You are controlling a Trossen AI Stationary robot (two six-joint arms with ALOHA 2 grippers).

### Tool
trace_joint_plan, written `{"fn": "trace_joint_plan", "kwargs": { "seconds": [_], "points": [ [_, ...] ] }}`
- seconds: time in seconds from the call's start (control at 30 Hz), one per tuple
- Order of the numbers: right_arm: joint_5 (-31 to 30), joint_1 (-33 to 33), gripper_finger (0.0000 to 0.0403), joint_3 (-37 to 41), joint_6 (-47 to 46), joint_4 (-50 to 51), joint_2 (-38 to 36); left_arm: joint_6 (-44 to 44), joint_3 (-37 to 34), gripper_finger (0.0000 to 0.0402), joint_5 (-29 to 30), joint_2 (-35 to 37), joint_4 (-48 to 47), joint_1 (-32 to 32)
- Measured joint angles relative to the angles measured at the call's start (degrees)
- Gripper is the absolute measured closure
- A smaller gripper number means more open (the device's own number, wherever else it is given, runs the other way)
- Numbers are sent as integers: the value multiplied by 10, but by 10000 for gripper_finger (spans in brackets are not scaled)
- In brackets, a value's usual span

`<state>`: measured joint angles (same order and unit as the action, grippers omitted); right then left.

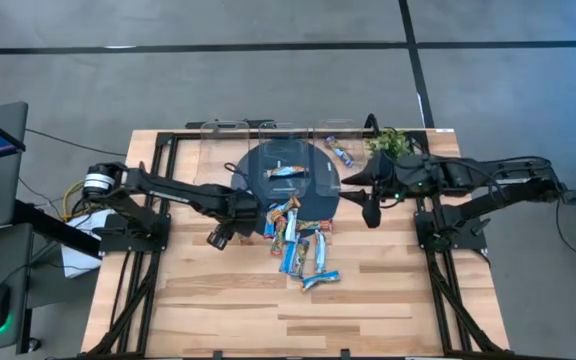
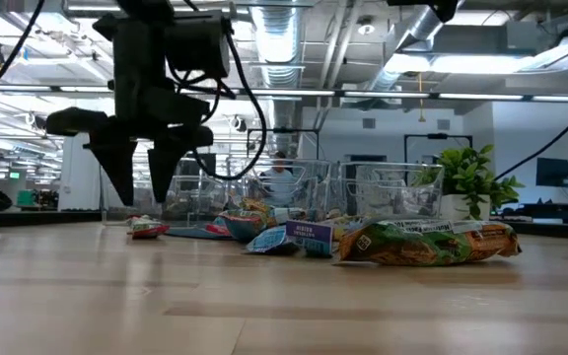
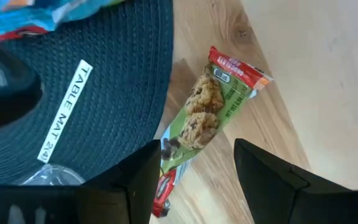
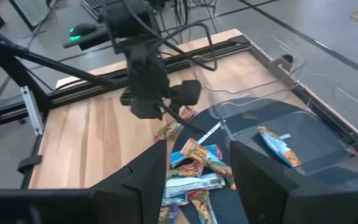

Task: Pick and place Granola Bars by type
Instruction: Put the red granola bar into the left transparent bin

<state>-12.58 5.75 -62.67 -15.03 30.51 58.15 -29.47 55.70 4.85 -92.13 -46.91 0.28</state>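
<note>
Bars lie heaped at the mat's near edge. Left gripper hovers open left of them; right gripper, fingers spread, waits right of the mat.

Dark round table mat mid-table; clear containers along far edge; green plant beside them.

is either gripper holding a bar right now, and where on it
Nothing is held. The left gripper hangs open over a green-wrapped granola bar beside the dark table mat. The right gripper is open right of the mat.
</note>
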Motion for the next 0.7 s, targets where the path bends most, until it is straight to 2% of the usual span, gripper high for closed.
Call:
{"fn": "trace_joint_plan", "kwargs": {
  "seconds": [0.27, 0.43, 0.7],
  "points": [
    [-44, 26, 250, 0, -1, -1, 0, 5, 0, 203, -8, -9, 22, 0],
    [-55, 30, 258, 0, -1, -1, 0, 14, -7, 203, -5, -9, 56, 0],
    [-55, 31, 269, 0, -6, -1, 0, 14, -16, 203, -11, -9, 46, 0]
  ]
}}
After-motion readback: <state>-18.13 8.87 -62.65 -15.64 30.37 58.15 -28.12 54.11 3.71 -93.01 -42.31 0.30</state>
